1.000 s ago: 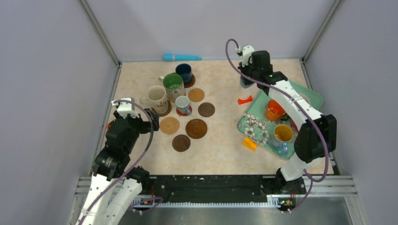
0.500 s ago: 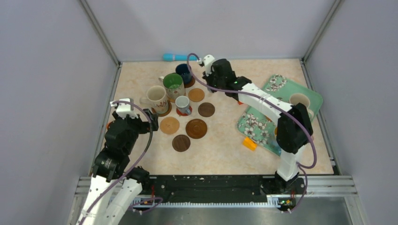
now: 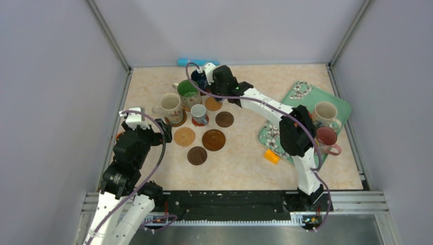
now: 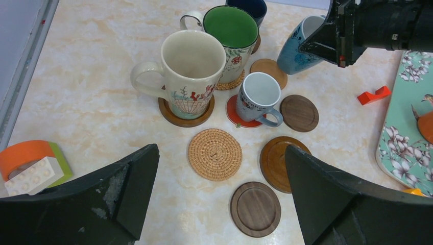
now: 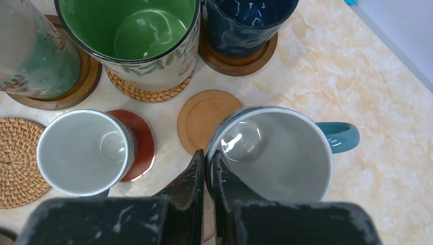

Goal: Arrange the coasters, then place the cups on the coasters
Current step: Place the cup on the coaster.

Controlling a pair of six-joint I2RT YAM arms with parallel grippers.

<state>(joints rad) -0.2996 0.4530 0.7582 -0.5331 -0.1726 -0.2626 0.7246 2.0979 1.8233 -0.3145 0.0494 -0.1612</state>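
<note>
My right gripper (image 5: 208, 154) is shut on the rim of a light blue cup (image 5: 278, 153), one finger inside and one outside. It holds the cup tilted just above a bare tan coaster (image 5: 201, 120), right of the green cup (image 5: 135, 35) and in front of the dark blue cup (image 5: 245, 23). The cream cup (image 4: 191, 66), green cup, dark blue cup and a small white cup (image 4: 259, 94) each stand on a coaster. A woven coaster (image 4: 214, 154), a large ridged one (image 4: 275, 163) and two dark ones (image 4: 255, 208) (image 4: 298, 113) lie bare. My left gripper (image 4: 220, 150) hangs open above them.
The teal floral tray (image 3: 301, 92) at the right carries a cream cup (image 3: 325, 113) and a pink cup (image 3: 327, 137). A small orange block (image 3: 272, 156) lies beside it and a red piece (image 4: 374, 95) on the table. Some toy blocks sit at the left edge.
My right arm has swung left from above the tray to the group of coasters, carrying the light blue cup. The left arm has not moved.
</note>
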